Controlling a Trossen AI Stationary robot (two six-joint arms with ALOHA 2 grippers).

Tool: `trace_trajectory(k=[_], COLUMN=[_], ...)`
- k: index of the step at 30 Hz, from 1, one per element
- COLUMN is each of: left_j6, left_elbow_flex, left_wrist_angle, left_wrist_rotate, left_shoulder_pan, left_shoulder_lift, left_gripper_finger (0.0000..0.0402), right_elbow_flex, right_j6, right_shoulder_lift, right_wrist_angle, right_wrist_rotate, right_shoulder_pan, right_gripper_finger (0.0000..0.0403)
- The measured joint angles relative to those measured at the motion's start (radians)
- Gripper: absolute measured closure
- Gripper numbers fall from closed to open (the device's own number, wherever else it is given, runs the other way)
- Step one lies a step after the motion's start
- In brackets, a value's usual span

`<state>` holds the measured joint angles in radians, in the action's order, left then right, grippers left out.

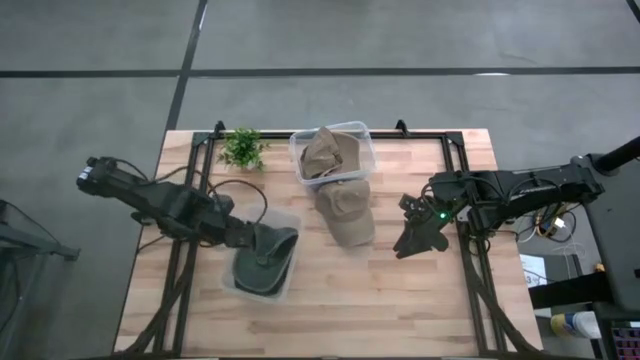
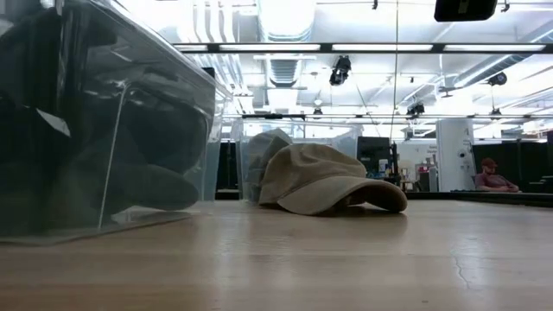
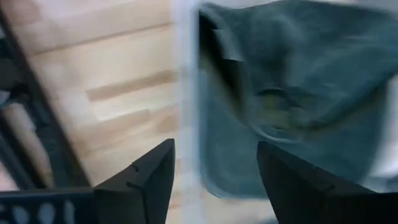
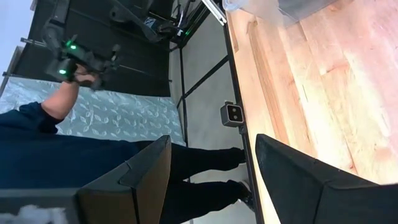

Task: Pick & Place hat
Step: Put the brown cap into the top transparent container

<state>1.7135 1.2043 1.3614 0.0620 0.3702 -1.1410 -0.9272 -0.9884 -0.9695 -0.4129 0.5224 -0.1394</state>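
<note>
Two sets of jaws are mine. My left jaws [image 1: 262, 243] stand wide apart and empty over the clear bin [image 1: 287, 283] at seven o'clock on the worktop [image 1: 400, 300], where the dark hat [image 1: 262, 268] lies. My right jaws [image 1: 410, 240], at three o'clock, gape wide with nothing held. One tan hat [image 1: 347, 213] rests on the wood at centre, just beside a second clear bin [image 1: 366, 133] at twelve o'clock holding another tan hat [image 1: 325, 155]. No writing is readable on any of them. In my left wrist view the dark hat is blurred, its edges cut off.
</note>
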Motion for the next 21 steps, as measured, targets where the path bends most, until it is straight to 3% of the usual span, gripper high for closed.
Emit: trace_trajectory(k=[3, 6, 9, 13, 17, 21], left_j6=[0.008, -0.044, -0.188, -0.391, -0.576, -0.693], left_elbow_flex=[0.087, 0.179, 0.251, 0.333, 0.374, 0.383], left_wrist_angle=[-0.055, -0.210, -0.433, -0.641, -0.801, -0.831], left_wrist_rotate=[0.030, 0.158, 0.285, 0.381, 0.412, 0.400], left_shoulder_pan=[0.000, 0.010, 0.020, 0.020, 0.018, 0.018], left_shoulder_lift=[0.003, -0.005, -0.024, -0.056, -0.079, -0.084], left_gripper_finger=[0.0178, 0.0178, 0.0178, 0.0178, 0.0178, 0.0178], right_elbow_flex=[0.000, 0.000, 0.000, 0.000, 0.000, 0.000], right_j6=[-0.003, 0.000, -0.003, 0.001, -0.002, -0.003], right_shoulder_lift=[0.000, 0.000, 0.000, 0.000, 0.000, 0.000], right_wrist_angle=[0.000, 0.000, 0.000, 0.000, 0.000, 0.000], right_wrist_rotate=[0.000, 0.000, 0.000, 0.000, 0.000, 0.000], right_shoulder_pan=[0.000, 0.000, 0.000, 0.000, 0.000, 0.000], right_gripper_finger=[0.0174, 0.0174, 0.0174, 0.0174, 0.0174, 0.0174])
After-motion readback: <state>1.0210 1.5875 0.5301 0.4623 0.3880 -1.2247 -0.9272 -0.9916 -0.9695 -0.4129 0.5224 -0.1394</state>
